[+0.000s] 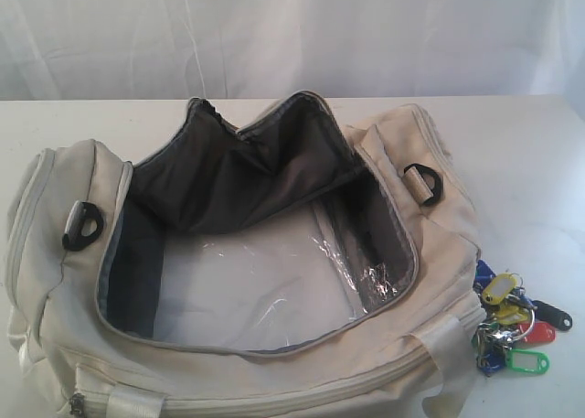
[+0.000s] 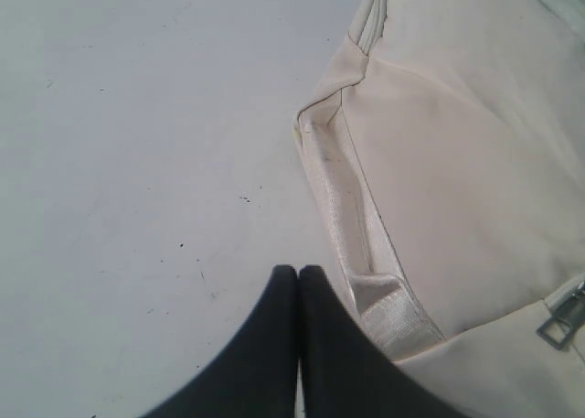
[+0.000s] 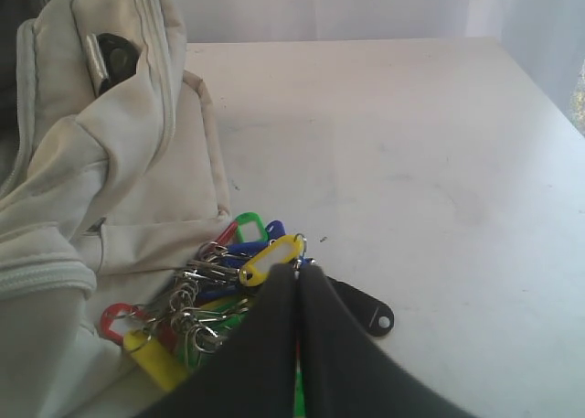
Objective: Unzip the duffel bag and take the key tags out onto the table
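Two grippers report, and both read closed. My left gripper (image 2: 299, 272) has its black fingers pressed tip to tip with nothing between them. It is poised over bare table (image 2: 137, 162), just beside one end of the duffel bag (image 2: 457, 162) and near a pale webbing strap (image 2: 352, 217). My right gripper (image 3: 297, 270) also has its fingers together at the tips. It is held back from the key tags (image 3: 270, 258), and does not touch them.

In the exterior view the bag lies with its main zipper open. The top flap stands back, exposing the dark grey lining (image 1: 228, 171) and the clear plastic base (image 1: 265, 290). The tags lie on the tabletop against the bag's right end, outside it. The bunch comprises yellow, blue, green, red and black tags on metal rings.
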